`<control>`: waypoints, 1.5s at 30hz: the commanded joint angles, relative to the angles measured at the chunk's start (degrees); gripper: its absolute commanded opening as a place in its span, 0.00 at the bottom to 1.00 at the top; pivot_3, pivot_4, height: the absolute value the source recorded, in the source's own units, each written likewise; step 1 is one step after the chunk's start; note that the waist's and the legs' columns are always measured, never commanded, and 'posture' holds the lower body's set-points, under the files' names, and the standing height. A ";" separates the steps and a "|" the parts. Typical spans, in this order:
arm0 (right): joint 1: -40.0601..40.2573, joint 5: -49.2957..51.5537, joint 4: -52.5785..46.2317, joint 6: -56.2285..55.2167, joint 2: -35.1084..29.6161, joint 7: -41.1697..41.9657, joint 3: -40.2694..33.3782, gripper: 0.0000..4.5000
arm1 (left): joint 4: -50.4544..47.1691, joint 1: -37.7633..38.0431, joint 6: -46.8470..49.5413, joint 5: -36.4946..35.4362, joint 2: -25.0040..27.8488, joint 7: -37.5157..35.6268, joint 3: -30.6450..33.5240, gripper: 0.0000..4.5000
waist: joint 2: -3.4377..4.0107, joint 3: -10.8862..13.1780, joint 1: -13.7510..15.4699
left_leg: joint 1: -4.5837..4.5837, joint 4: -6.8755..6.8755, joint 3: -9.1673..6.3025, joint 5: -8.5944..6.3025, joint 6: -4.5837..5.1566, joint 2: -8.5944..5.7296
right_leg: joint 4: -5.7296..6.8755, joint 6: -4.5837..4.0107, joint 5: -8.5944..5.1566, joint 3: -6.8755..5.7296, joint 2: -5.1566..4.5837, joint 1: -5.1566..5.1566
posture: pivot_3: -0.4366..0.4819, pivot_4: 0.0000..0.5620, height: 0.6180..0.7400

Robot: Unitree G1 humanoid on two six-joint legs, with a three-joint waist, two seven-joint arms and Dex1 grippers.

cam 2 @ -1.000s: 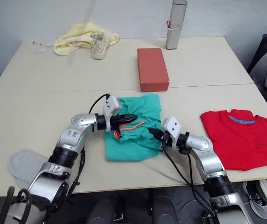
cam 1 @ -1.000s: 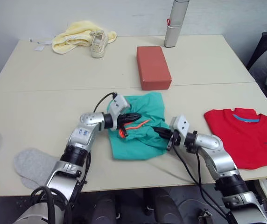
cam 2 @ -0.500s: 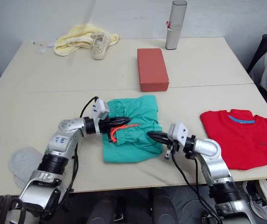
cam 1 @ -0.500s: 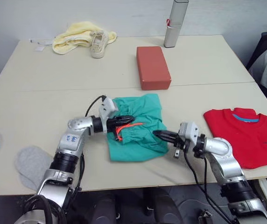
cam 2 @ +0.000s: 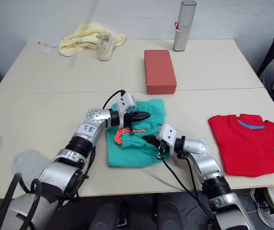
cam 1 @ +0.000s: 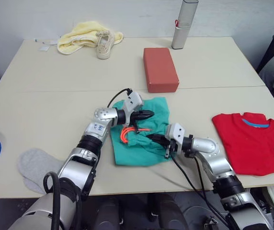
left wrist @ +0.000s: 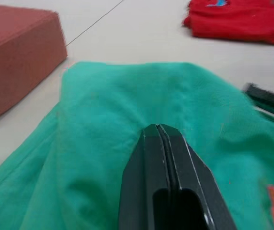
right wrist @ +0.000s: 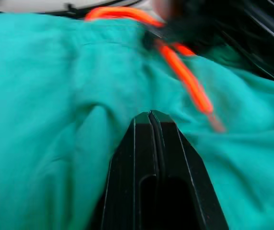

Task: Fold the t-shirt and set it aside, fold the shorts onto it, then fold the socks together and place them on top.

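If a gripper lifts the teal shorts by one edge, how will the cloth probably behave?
The shorts would probably hang limp, because they lie roughly folded with soft folds on the table. They look thin, so likely light. The orange drawstring lies loose on top and may dangle or snag on a finger.

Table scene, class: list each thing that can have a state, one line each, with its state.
T-shirt: folded, lying flat.
Shorts: roughly folded, a little wrinkled, drawstring loose.
Sock: lying flat, unfolded.
Left gripper: jaws shut, over the shorts.
Right gripper: jaws shut, on the shorts.
Sneaker: resting against the towel.
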 commanded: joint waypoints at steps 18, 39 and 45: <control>5.58 34.92 -16.56 46.99 -19.04 -7.29 -25.01 0.69 | -32.26 13.52 2.83 -22.66 20.54 -27.33 13.62 0.63 | 0.17 0.12 -0.02 | 0.06 -0.17 -0.14 0.01 -0.09 0.03 | -0.01 -0.14 -0.06 0.32 -0.08 0.05 | 0.48 0.27 1.00; -30.64 28.12 25.34 79.52 -1.89 -12.75 -14.65 1.00 | -50.58 31.51 11.89 -27.69 27.83 -26.31 17.40 0.99 | 0.18 0.09 -2.15 | 0.07 -0.38 -0.06 0.04 -0.13 0.08 | 0.02 -0.18 -0.08 0.44 -0.04 -0.06 | 0.48 0.27 1.00; -34.53 23.28 30.79 74.94 4.85 -13.14 -12.44 0.92 | -51.69 32.50 12.12 -28.13 28.00 -25.60 17.37 1.00 | 0.16 0.07 -2.97 | 0.09 -0.46 -0.03 0.05 -0.16 0.08 | 0.01 -0.19 -0.08 0.45 -0.03 -0.07 | 0.48 0.27 1.00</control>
